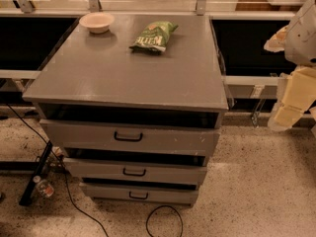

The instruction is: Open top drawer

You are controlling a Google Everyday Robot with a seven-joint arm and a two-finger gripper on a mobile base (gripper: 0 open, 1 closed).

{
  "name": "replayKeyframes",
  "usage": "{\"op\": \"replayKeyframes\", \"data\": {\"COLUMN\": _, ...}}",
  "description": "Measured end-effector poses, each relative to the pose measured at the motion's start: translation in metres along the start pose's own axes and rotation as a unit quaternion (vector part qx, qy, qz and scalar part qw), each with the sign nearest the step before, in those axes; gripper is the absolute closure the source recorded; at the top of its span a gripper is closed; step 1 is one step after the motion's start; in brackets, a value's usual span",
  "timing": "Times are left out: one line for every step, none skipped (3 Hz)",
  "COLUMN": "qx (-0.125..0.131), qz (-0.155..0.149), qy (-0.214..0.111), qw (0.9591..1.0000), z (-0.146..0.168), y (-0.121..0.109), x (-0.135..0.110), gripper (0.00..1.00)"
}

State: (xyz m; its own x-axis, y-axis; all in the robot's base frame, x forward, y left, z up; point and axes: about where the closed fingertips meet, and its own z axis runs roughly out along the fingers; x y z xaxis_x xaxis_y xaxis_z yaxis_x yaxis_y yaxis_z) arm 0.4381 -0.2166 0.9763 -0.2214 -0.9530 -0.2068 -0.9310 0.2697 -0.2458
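The top drawer [129,138] is the widest grey front, just under the top of the grey cabinet [123,73]. Its small black bar handle [128,137] sits at the centre. A dark gap shows between the drawer's front and the cabinet top. Two more grey drawers with like handles lie below it, the middle drawer [134,172] and the bottom drawer [138,195]. My gripper [285,113] hangs at the right edge of the view on a white and cream arm. It is well to the right of the cabinet, higher than the cabinet top, and touches nothing.
A pale bowl [97,21] and a green chip bag [154,36] rest on the cabinet top. On the speckled floor lie a black cable [163,220], a small bottle [43,187] and a black stand leg [34,174] at the left. A metal rail [256,80] runs behind.
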Motion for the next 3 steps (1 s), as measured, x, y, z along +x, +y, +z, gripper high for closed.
{"op": "replayKeyframes", "data": {"qx": -0.001, "qz": -0.001, "qy": 0.001, "qw": 1.0, "z": 0.002, "y": 0.0, "x": 0.001, "gripper": 0.0}}
{"op": "replayKeyframes", "data": {"qx": -0.012, "qz": -0.013, "qy": 0.008, "qw": 0.9998, "z": 0.018, "y": 0.001, "x": 0.011, "gripper": 0.0}}
{"op": "replayKeyframes", "data": {"qx": -0.028, "qz": -0.015, "qy": 0.04, "qw": 0.9987, "z": 0.045, "y": -0.002, "x": 0.019, "gripper": 0.0}}
